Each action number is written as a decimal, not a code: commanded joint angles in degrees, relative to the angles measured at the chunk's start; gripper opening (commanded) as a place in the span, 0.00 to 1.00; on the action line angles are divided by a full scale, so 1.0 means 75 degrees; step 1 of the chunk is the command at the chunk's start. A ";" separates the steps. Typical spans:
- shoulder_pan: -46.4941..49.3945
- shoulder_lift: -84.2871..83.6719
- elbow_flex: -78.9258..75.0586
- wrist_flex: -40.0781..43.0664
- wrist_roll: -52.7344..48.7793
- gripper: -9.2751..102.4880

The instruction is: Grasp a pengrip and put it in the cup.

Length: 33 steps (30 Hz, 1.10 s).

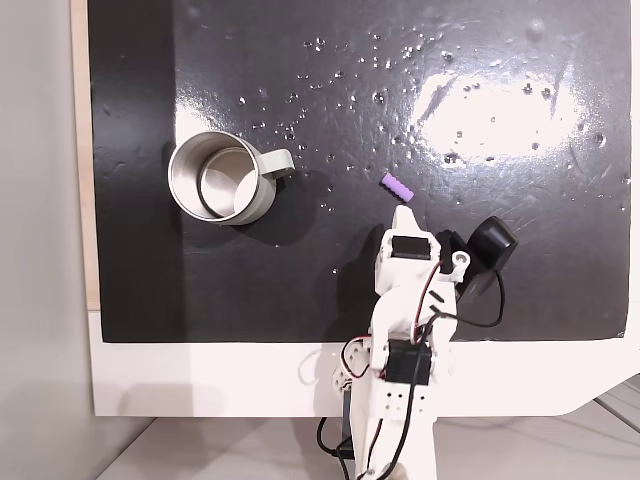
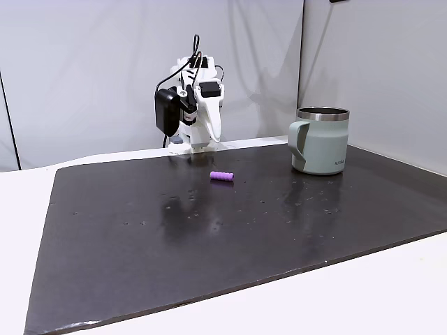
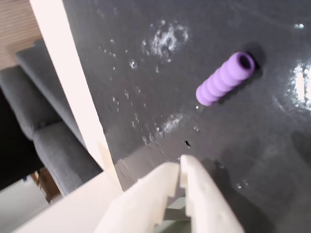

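Pengrip [image 1: 397, 187]: small, light purple, ribbed, hollow-ended, lying on its side on black mat. Cup [image 1: 220, 180]: upright, well apart, steel inside, grey-green outside, loop handle toward pengrip.

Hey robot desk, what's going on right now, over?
Gripper jaws shut, holding nothing. Pengrip loose on the mat, just ahead of the tips. Cup upright, empty, well apart. Nothing between them.
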<state>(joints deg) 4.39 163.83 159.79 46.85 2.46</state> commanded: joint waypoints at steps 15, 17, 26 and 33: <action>-0.0199 -0.6270 -0.5859 0.1863 0.2777 0.31; -0.0211 -0.6691 -0.6105 0.2074 0.2953 0.31; -0.0305 -0.8344 -0.6516 0.2414 0.3363 0.33; -0.0305 -0.9422 -0.6469 0.2344 0.3633 0.33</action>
<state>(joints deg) 2.90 93.78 113.99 63.90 28.65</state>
